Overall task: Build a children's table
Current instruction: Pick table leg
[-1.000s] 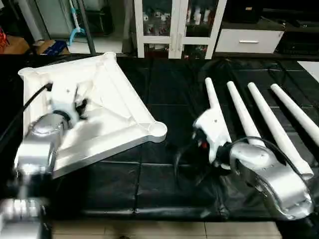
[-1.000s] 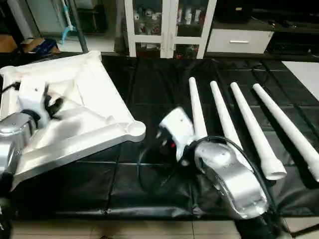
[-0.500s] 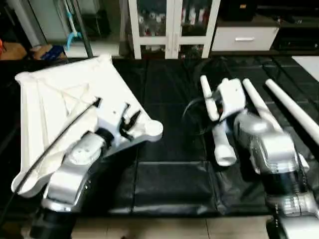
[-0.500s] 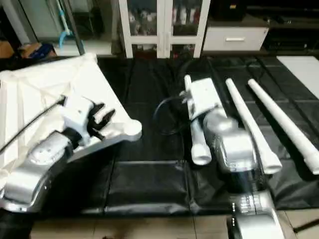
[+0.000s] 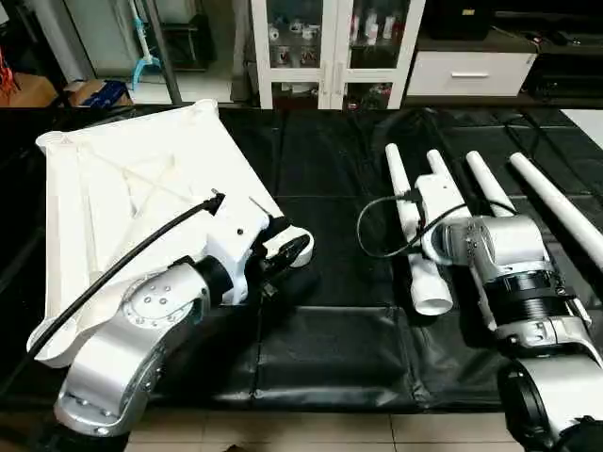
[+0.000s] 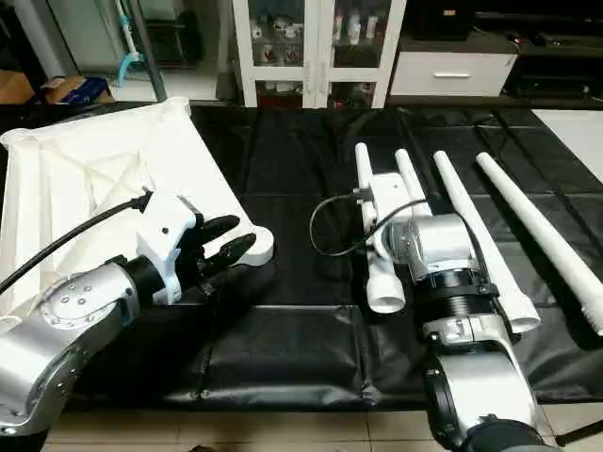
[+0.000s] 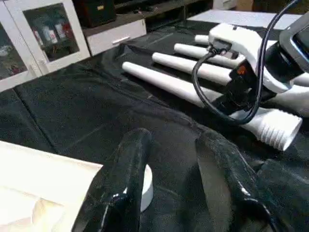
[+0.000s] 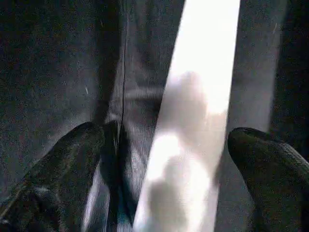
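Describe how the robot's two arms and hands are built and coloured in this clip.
Both forearms are rounded, polished silver shells; the right one ends in a black ribbed collar. Each wrist carries a white blocky housing fed by a looping black cable. The left hand and right hand each have two glossy black, rounded fingers. A small orange-red mark sits on the right housing.

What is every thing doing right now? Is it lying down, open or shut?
table top: lying upside down on the black mat, ribs up, no legs in its sockets.
four legs: lying side by side on the mat, not screwed in.
left gripper: open, empty, by the top's near corner socket.
right gripper: open wide, one finger either side of a leg, not gripping yet.
cabinet: glass doors shut.
drawer unit: drawer shut.
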### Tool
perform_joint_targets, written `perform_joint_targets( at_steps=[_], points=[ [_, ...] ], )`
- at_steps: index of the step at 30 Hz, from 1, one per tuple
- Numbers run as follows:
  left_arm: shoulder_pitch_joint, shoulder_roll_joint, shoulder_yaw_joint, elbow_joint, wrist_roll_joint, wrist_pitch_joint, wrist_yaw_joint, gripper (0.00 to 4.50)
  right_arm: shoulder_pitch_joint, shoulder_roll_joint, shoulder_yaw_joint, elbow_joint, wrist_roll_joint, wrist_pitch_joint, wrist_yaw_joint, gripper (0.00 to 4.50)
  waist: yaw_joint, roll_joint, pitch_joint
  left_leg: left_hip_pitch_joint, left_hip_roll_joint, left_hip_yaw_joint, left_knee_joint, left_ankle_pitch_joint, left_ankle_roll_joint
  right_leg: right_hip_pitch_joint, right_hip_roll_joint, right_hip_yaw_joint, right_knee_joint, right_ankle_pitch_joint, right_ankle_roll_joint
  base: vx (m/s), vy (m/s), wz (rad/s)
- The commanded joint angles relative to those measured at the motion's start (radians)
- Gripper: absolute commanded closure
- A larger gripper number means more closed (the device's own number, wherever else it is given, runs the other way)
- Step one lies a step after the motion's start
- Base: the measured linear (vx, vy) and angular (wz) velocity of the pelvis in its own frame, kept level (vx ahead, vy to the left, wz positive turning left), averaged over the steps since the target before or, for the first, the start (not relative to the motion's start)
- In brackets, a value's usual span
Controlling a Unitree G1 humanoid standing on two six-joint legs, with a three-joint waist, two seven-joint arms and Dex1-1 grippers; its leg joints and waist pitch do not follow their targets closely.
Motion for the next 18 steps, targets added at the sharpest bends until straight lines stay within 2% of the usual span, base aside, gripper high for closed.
perform_joint_targets(
  at_steps=[1,9,13,18],
  points=[
    [-0.002,0.013,-0.008,-0.028,-0.012,0.026,-0.011,2.63,-0.021,-0.001,-0.018,0.018,0.011,0.021,-0.004,0.00,0.001,-0.013,-0.067,0.012,0.053,-0.014,-0.071,-0.038,-0.021,0.044,-0.072,0.046,-0.061,-0.020,-0.242,0.000,0.000,0.00],
    [0.012,0.056,-0.021,-0.124,-0.110,0.132,-0.094,2.55,-0.038,-0.004,-0.038,0.049,0.024,0.059,0.019,0.67,0.003,-0.011,-0.068,0.011,0.052,-0.012,-0.070,-0.026,-0.021,0.045,-0.070,0.045,-0.056,0.005,-0.250,0.000,0.000,0.00],
    [0.020,0.078,-0.031,-0.151,-0.133,0.167,-0.112,2.55,-0.040,-0.010,-0.025,0.048,0.025,0.065,0.036,0.86,0.003,-0.013,-0.068,0.012,0.052,-0.012,-0.070,-0.039,-0.025,0.045,-0.071,0.045,-0.057,-0.019,-0.247,0.000,0.000,0.00],
    [0.021,0.091,-0.034,-0.168,-0.143,0.196,-0.115,2.55,-0.039,-0.016,0.001,0.042,0.025,0.072,0.056,1.31,0.002,-0.016,-0.067,0.011,0.051,-0.011,-0.069,-0.043,-0.029,0.045,-0.070,0.046,-0.059,-0.034,-0.242,0.000,0.000,0.00]
  ],
)
